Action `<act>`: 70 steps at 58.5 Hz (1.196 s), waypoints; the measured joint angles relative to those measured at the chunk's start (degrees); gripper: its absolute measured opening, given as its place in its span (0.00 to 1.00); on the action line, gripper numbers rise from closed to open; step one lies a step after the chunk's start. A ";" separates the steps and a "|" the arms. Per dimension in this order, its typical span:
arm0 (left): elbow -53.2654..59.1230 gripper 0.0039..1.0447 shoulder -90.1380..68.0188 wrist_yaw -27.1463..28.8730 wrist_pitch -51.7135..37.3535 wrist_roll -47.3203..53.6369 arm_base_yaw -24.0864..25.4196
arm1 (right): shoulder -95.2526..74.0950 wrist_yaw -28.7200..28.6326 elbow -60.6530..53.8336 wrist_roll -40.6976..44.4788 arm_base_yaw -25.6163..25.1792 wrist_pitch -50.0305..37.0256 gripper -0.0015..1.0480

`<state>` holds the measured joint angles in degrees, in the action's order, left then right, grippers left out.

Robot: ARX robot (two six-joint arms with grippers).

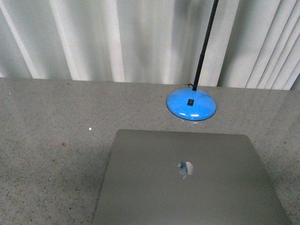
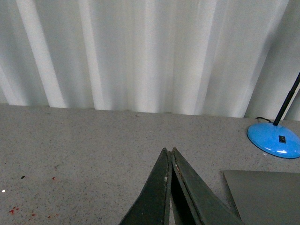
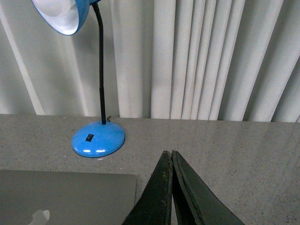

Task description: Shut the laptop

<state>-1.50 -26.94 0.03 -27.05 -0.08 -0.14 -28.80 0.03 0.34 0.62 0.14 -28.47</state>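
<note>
The laptop lies flat on the desk, lid down with its logo facing up, so the closing looks done. The left hand is clenched, holding nothing, with the laptop off to its side. The right hand is likewise clenched and empty, hanging beside the lid, the blue lamp beyond it.

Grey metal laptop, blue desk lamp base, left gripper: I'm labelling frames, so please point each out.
Grey metal laptop (image 1: 187, 183): front view, closed lid.
Blue desk lamp base (image 1: 191, 104): front view, dome top.
Left gripper (image 2: 169, 154): left wrist view, jaws together.
</note>
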 joint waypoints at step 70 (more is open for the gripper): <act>0.00 0.03 26.71 -0.04 26.97 0.00 0.00 | 28.48 -0.09 0.02 0.00 -0.07 28.44 0.03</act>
<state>-1.50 -0.23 -0.01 -0.08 -0.08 -0.14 -0.32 -0.05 0.36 0.62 0.08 -0.03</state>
